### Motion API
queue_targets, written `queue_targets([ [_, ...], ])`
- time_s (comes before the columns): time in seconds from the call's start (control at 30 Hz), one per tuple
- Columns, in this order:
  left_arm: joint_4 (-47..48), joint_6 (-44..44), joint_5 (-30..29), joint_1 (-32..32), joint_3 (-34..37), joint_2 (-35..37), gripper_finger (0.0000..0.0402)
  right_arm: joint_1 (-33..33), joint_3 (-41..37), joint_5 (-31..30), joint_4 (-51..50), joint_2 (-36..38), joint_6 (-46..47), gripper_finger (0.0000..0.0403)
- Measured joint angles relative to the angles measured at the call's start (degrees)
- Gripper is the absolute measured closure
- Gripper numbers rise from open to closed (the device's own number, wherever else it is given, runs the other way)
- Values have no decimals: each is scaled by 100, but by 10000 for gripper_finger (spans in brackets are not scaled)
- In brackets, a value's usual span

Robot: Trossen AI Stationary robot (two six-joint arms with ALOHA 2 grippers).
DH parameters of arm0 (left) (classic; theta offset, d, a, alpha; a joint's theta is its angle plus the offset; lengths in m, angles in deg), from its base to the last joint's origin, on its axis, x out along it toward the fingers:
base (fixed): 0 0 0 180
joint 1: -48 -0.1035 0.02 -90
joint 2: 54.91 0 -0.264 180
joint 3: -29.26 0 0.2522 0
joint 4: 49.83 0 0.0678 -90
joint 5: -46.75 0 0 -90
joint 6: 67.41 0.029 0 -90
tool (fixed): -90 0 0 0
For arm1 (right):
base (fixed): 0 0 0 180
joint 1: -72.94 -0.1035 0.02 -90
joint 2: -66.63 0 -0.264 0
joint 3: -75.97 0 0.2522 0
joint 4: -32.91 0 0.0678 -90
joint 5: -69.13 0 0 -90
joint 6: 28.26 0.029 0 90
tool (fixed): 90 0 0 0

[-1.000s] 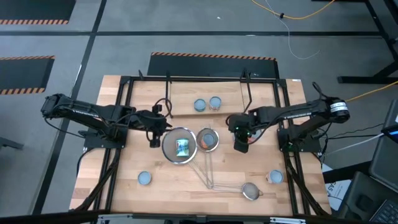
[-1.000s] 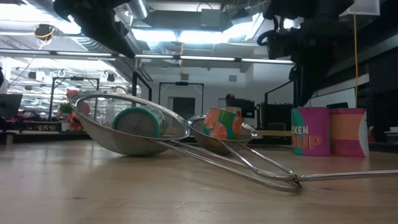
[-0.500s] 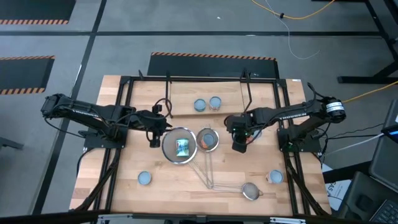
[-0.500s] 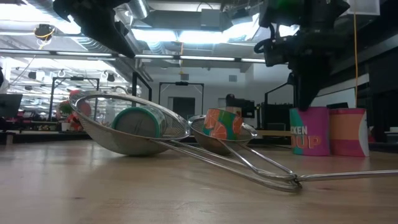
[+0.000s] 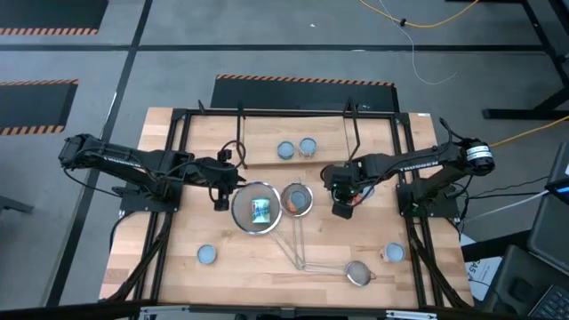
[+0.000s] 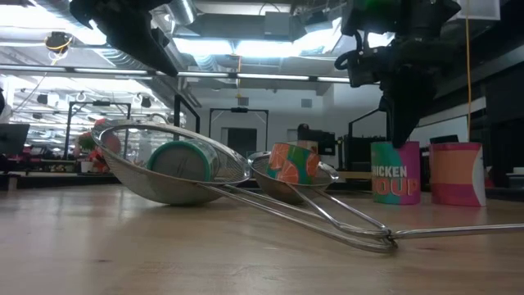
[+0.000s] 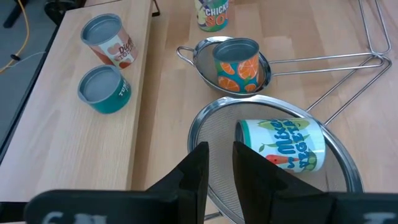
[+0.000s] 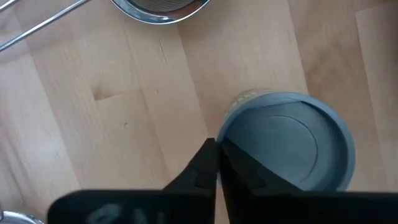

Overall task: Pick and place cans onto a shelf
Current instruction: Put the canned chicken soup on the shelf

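Note:
A "chicken soup" can (image 8: 286,146) stands upright on the table (image 5: 258,276), right of two strainers. My right gripper (image 8: 216,158) hangs shut over it, its fingers pinching the can's top rim. A green can (image 7: 283,143) lies on its side in the large strainer (image 5: 255,210). An orange can (image 7: 236,65) stands in the small strainer (image 5: 297,198). My left gripper (image 7: 221,165) hovers open above the large strainer's left rim, touching nothing. Two cans (image 5: 285,150) (image 5: 308,146) stand on the shelf (image 5: 258,142) at the far side. My right gripper points down from above with its fingers shut. One finger (image 8: 239,165) is inside the can and one outside, pinching its top rim (image 8: 225,138) on the side facing the strainers. The can stands upright with its base on the table (image 6: 397,201).
A pink can (image 6: 454,172) stands close beside the soup can. Loose cans (image 5: 206,255) (image 5: 394,252) and a third small strainer (image 5: 358,273) lie near the front edge. Long strainer handles (image 5: 298,249) cross the table's middle. A black frame (image 5: 178,160) edges the table.
My right gripper has come down a little over the soup can. The can has slid a short way toward the table's left, away from the pink can, and still stands upright.

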Motion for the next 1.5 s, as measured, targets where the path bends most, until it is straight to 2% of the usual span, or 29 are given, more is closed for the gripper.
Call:
queue_targets([
  [0.3, 0, 0, 0, 0, 0, 0, 337, -2, 148, -2, -236, 95, -294, 396],
  [0.67, 2, 2, 0, 1, 0, 0, 337, -2, 1516, -2, -1046, 136, -1297, 398],
  [0.9, 1, 2, 0, 1, 0, 0, 337, 144, 2621, -63, -1175, 138, -2790, 399],
  [1.07, 0, 2, 0, 1, 0, 0, 337, 398, 3313, -658, -1192, 144, -3824, 398],
  [1.37, 0, 0, 0, 0, 0, 0, 337, 1244, 4369, -763, -1111, -38, -6097, 398],
  [1.5, 0, -2, 0, -1, 0, 0, 337, 1747, 4639, -745, -941, -236, -6806, 397],
])
